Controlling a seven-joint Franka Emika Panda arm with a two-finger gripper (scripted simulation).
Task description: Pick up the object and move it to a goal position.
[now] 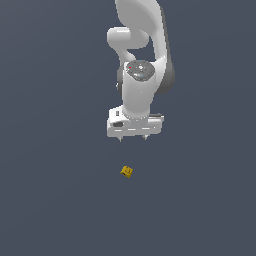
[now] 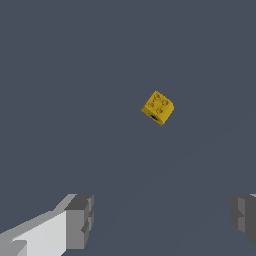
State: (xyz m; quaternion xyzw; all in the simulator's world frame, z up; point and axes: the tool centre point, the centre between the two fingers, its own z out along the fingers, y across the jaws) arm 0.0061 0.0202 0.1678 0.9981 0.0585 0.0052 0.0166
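The object point(image 1: 127, 172) is a tiny yellow-orange block lying alone on the flat grey surface, turned at an angle. The wrist view shows the object point(image 2: 158, 108) with small studs on its upper face and a dark mark on one side. My white gripper point(image 1: 132, 138) hangs above it, pointing down, with its two short fingertips spread apart and nothing between them. In the wrist view one grey finger pad point(image 2: 80, 220) and the other finger pad point(image 2: 245, 216) stand far apart, well clear of the block.
The white arm point(image 1: 142, 55) rises behind the gripper. A plain dark grey surface point(image 1: 50, 200) fills the rest of both views.
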